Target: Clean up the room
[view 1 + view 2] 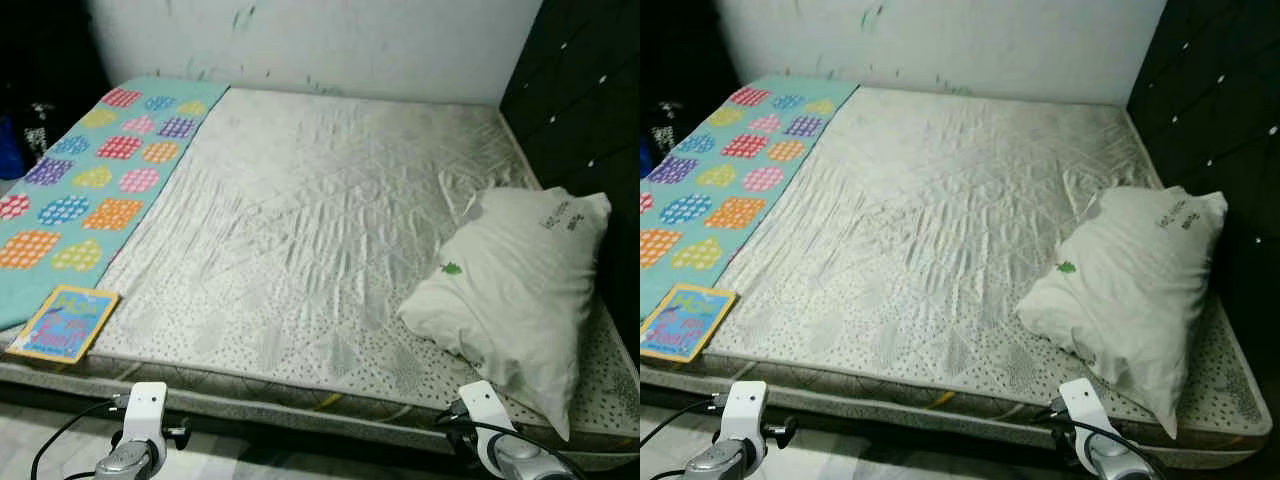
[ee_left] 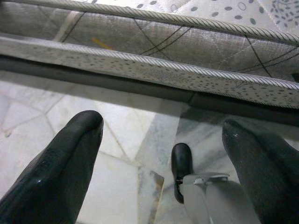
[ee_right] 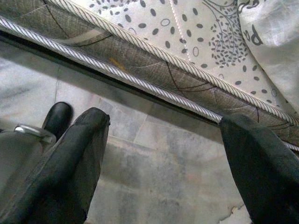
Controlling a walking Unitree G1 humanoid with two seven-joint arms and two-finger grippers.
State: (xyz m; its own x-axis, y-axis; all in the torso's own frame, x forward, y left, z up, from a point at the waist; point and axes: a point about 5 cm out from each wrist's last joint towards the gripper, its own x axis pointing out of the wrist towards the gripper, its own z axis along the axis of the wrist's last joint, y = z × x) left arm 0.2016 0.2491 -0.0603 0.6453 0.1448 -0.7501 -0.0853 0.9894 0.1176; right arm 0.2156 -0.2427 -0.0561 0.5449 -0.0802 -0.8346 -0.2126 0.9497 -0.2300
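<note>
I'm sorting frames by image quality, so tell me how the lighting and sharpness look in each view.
Eye views: mattress brightly lit with sheen, pillow slightly blurred, dark corners at the far left and the headboard. Left wrist view: left gripper fingers soft, close. Right wrist view: right gripper fingers blurred, mattress edge crisp.

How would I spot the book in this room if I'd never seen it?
Find the bare grey mattress. Along its left side lies a teal blanket with coloured dotted patches; the book sits at the blanket's near end, by the mattress edge. It is small, flat and yellow-bordered, unlike the white pillow on the right.
</note>
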